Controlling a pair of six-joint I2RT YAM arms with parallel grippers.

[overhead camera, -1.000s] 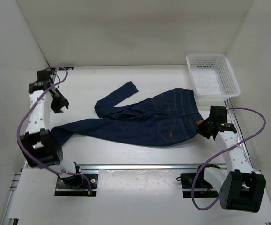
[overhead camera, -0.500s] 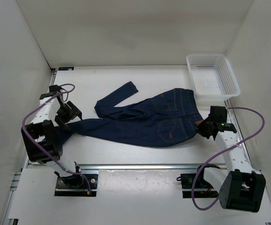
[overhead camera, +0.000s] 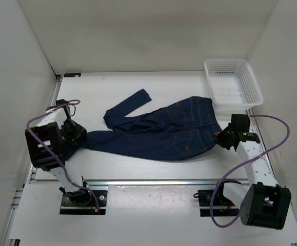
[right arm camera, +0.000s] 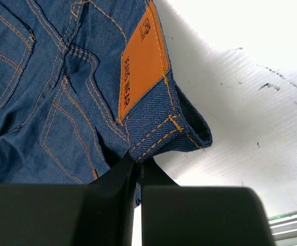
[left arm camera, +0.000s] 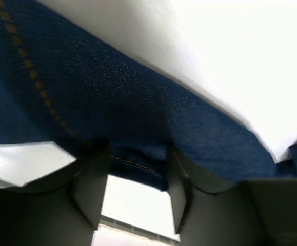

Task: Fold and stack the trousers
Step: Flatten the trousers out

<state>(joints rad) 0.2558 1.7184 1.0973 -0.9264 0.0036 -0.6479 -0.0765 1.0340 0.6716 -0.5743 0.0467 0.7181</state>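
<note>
While one pair of trousers (overhead camera: 158,136) lies spread, right gripper (right arm camera: 137,166) clamps it, left gripper (left arm camera: 135,177) state unclear, one basket (overhead camera: 234,82).

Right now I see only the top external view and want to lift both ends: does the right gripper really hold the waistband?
Observer: Yes. In the right wrist view the right gripper is shut on the trousers, at the waistband corner beside the orange patch.
Operator: And the left one?
Observer: The left gripper has its fingers apart; the leg hem lies between them, not clamped yet.
</note>
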